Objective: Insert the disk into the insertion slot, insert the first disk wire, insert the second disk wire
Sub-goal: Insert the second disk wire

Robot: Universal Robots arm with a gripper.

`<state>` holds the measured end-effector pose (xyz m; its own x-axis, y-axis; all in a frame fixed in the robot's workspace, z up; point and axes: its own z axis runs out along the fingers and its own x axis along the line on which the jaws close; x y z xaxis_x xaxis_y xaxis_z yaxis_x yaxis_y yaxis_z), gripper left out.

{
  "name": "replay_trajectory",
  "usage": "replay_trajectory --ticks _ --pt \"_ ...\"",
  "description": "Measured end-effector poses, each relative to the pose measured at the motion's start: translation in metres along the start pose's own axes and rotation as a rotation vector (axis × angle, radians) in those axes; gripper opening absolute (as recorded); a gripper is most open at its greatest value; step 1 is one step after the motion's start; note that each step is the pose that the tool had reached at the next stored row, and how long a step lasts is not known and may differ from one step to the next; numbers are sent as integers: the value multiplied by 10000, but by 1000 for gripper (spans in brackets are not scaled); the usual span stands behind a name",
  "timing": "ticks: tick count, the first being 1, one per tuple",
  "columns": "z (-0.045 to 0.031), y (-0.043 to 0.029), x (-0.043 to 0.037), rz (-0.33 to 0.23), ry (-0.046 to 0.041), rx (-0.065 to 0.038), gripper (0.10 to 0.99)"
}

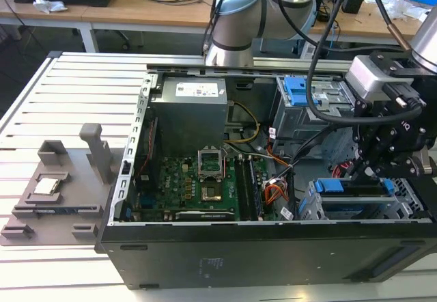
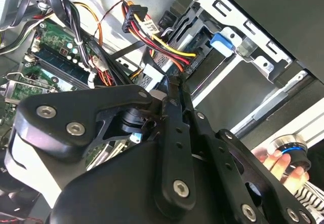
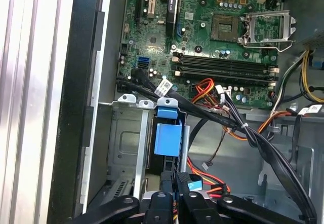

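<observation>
Exterior view, going from its left: a grey fixture block (image 1: 58, 193) lies on the slatted white worktop (image 1: 41, 104), beside an open black computer case (image 1: 273, 247). Inside the case sit a green motherboard (image 1: 191, 189) and, farther back, a grey power supply (image 1: 188, 111). At the near right corner stands the insertion slot (image 1: 403, 210), a perforated metal cage, with the disk (image 1: 351, 187) seated in it, its blue carrier edge showing at the top. The robot's hand (image 1: 369, 169) hangs just above the disk's far edge. Behind it, a second cage carries a blue latch (image 1: 298, 90).

First wrist view shows the disk (image 3: 167, 138) down in the cage (image 3: 124, 148), with black cables (image 3: 223, 115) crossing beside it. The hand (image 3: 174, 181) has its fingertips together, almost touching; whether something thin sits between them, I cannot tell.

Second wrist view shows a person's fingers (image 2: 276, 160) on a round knob (image 2: 291, 150).
</observation>
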<state>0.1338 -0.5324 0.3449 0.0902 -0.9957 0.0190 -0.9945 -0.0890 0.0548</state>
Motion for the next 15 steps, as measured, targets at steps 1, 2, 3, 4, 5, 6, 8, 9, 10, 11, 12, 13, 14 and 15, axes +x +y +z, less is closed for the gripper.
replay_trajectory --ticks 1,2,3,4,5,6,8,9,10,11,12,13,14,15 --pt "2 0 0 -1 -3 -3 149" --pt "16 -1 0 -1 -10 -17 149" --pt "25 -2 0 0 -7 -24 149" --pt "30 -2 0 -1 -6 -29 149" --pt "33 -3 0 -1 -6 -31 149" --pt "38 -10 1 -3 -10 -34 149" --pt "39 -19 2 1 -11 -39 149" --pt "41 -20 9 0 -14 -38 149" --pt "46 -19 33 -3 -29 -34 149" --pt "49 -18 46 -4 -35 -35 149" --pt "60 -19 49 -4 -35 -39 149" --pt "88 -22 49 -1 -21 -56 149" --pt "95 -24 49 -2 -27 -56 149" --pt "98 -24 48 -3 -35 -55 149"
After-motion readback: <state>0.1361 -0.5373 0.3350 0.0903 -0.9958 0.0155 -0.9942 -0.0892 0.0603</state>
